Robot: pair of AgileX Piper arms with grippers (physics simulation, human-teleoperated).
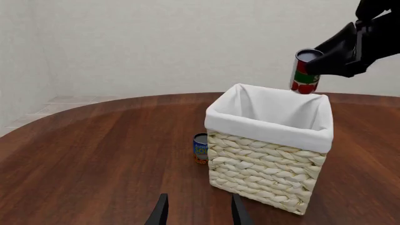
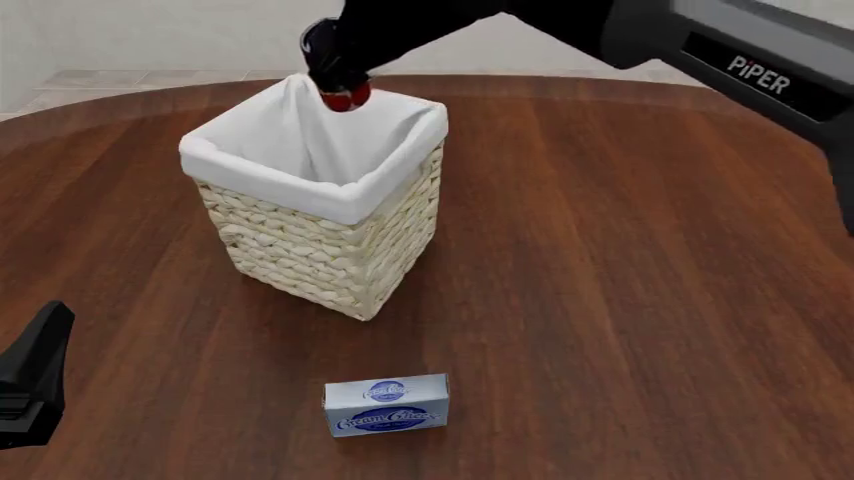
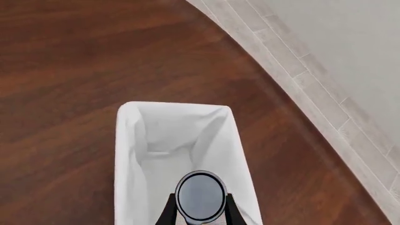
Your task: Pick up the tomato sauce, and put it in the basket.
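Red-green tomato sauce [image 1: 306, 72] near upright, silver top up; right tool [image 1: 334, 55] clamped on it above basket [image 1: 269, 161]; left tool [image 1: 196, 211] apart.

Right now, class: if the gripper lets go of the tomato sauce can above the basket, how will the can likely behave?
The tomato sauce hangs above the basket opening, so it would probably drop inside. It looks rigid, unlikely to deform in the right gripper. Being cylindrical, it may tip and roll against the cloth lining.

Two cans [image 1: 306, 71] [image 1: 200, 148] (one basket [image 2: 334, 250], box [image 2: 386, 405])
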